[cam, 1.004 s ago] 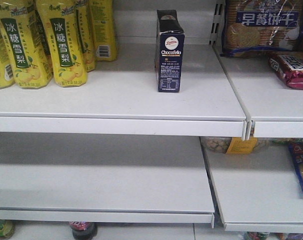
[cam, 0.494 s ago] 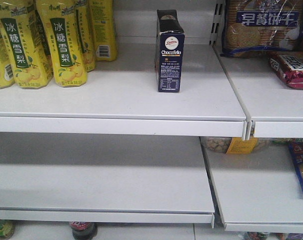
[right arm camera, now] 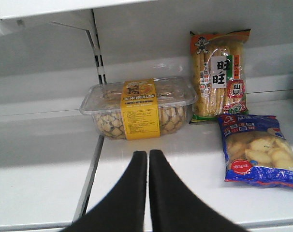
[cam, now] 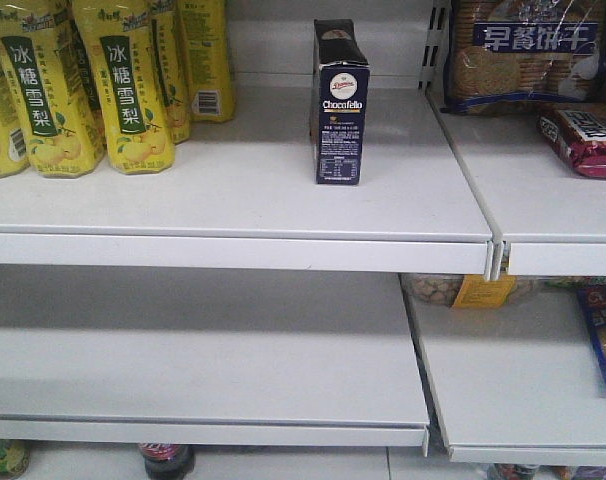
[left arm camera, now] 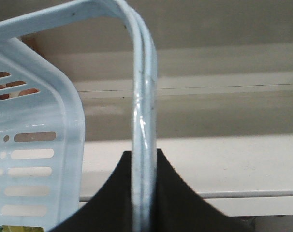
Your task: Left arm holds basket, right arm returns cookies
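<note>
The cookies [cam: 339, 103], a tall dark navy "Chocofello" box, stand upright on the upper white shelf [cam: 233, 215] in the front view, with no gripper near them. In the left wrist view my left gripper [left arm camera: 144, 159] is shut on the looped handle [left arm camera: 142, 92] of the light blue basket [left arm camera: 35, 145], whose slotted side fills the left of that view. My right gripper [right arm camera: 148, 155] is shut with nothing between its fingers, held above a lower white shelf [right arm camera: 45, 164]. Neither arm shows in the front view.
Yellow drink bottles [cam: 133, 80] stand at the upper shelf's left. A clear bag of round biscuits [cam: 523, 50] and a maroon packet [cam: 588, 135] lie on the right. Ahead of the right gripper are a clear tub [right arm camera: 141, 108], a cracker pack [right arm camera: 219, 70] and a blue snack bag [right arm camera: 257, 150].
</note>
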`<state>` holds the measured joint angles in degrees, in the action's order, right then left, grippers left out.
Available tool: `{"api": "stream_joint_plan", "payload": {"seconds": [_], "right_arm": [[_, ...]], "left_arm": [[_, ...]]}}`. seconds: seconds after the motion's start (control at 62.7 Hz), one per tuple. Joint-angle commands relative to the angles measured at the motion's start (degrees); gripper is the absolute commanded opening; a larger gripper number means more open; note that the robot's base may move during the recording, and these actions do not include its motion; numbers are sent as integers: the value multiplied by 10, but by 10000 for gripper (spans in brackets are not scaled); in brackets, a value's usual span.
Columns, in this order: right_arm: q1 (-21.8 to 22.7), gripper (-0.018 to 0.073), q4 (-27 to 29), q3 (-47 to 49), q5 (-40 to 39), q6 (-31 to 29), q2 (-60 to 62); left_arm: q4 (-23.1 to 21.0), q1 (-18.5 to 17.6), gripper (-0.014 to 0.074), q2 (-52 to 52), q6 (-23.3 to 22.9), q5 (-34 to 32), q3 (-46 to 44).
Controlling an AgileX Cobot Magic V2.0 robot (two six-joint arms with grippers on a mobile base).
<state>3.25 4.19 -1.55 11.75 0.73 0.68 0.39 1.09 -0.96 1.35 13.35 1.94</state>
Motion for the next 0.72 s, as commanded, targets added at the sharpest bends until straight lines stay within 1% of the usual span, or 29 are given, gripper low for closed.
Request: {"api": "stream_joint_plan", "payload": {"seconds": [0.0,0.701], "right_arm": [[3,-11,-4,-2,-48,-7,10],[3,-11,-5,-2,-48,-7,10]], "left_arm": [[8,0,-6,-7,7,-60,-11],[8,0,-6,-7,7,-60,-11]]}}
